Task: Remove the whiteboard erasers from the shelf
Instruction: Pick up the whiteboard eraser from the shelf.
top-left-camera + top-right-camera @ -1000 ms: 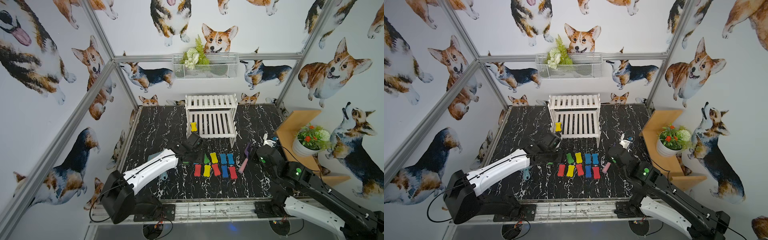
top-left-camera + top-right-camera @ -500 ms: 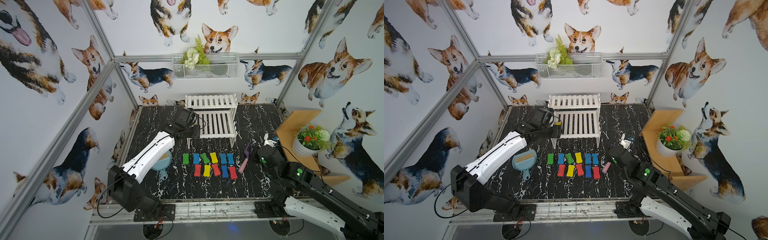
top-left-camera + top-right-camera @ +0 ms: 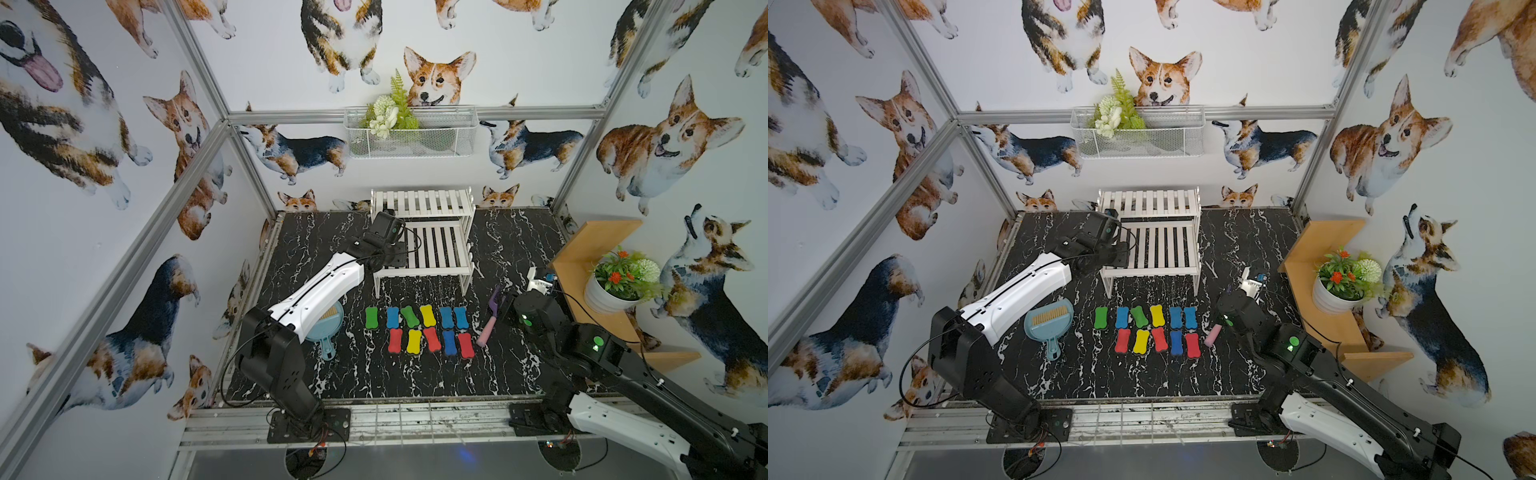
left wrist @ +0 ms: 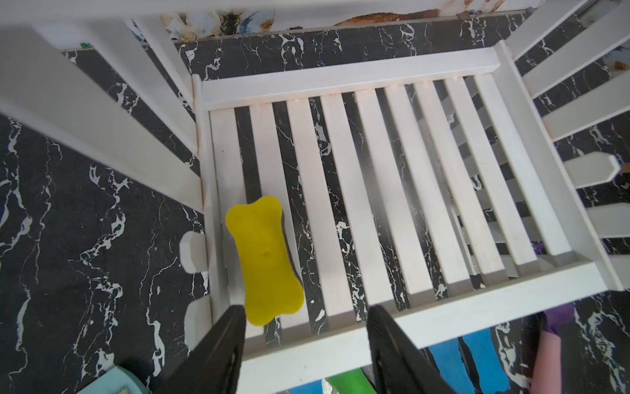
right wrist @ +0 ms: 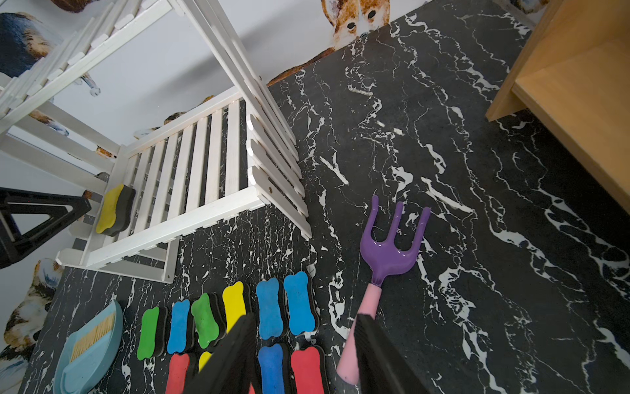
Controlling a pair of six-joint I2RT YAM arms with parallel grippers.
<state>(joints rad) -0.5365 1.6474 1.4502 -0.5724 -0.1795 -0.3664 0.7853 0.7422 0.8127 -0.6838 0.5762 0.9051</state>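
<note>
Step in hand: the left claw (image 4: 303, 344) hangs over the lower tier of the shelf (image 4: 351, 82), jaws apart and empty, the last yellow eraser (image 4: 264, 259) at lower left of the frame, just off the left finger.
Doing it well: I judge it should shift toward the eraser until the pad sits between the jaws, close across its narrow waist, then lift straight up, clear of the slats.
Right claw: the right claw (image 5: 306, 344) is parted, empty, by the pink-handled fork on the bench (image 5: 293, 307).
Hidden: in both top views the left arm covers that eraser; the upper tier is cut off in the wrist views.
</note>
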